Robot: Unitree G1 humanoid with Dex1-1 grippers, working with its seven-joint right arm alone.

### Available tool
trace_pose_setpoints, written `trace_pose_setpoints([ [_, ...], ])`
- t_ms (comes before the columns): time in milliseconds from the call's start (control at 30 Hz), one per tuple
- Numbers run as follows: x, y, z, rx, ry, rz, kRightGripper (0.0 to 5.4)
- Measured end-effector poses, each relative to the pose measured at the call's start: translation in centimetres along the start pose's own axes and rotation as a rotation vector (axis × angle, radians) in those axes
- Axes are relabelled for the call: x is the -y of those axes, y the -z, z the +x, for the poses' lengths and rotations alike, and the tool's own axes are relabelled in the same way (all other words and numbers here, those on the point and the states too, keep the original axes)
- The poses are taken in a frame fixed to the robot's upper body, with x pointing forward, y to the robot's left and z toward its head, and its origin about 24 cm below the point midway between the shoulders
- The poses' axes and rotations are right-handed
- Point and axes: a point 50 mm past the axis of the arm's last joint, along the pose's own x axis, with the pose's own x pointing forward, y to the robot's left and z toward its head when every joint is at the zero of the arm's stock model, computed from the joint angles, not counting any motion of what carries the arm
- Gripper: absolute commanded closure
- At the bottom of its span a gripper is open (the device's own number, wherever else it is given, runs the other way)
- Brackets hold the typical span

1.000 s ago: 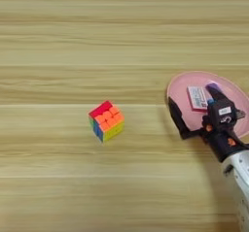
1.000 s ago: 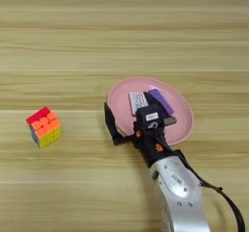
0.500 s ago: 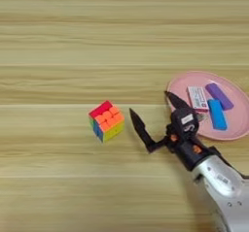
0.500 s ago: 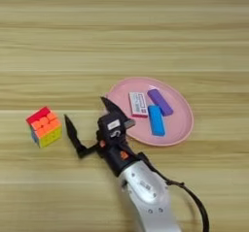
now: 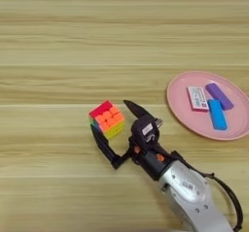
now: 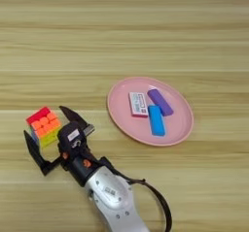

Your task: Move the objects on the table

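Bright, even light on the table (image 5: 58, 41); soft shadows, slight overall blur.

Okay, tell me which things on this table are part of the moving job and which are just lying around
Part of the job:
puzzle cube, between the open fingers of the right gripper
pink plate
white-and-red card, purple block and blue block, all on the plate

Just lying around:
nothing visible; only the wooden table itself

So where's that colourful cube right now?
The puzzle cube sits on the table, left of the pink plate, between the open fingers of the right gripper.
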Motion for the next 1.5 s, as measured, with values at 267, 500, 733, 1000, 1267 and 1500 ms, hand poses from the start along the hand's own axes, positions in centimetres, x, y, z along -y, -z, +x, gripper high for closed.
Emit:
trace_pose_setpoints([
  [267, 0.2, 0.9, 1.1, -0.007, 0.001, -0.005, 0.04],
  [500, 0.3, 1.9, 1.4, -0.031, 0.003, 0.000, 0.04],
  [733, 0.2, 2.6, 1.5, -0.051, -0.003, 0.006, 0.04],
  [1000, 0.2, 3.5, 1.9, -0.077, -0.002, 0.015, 0.04],
  [1267, 0.2, 3.8, 1.9, -0.089, 0.007, 0.021, 0.27],
  [1500, 0.1, 3.9, 2.1, -0.087, 0.026, 0.037, 1.31],
])
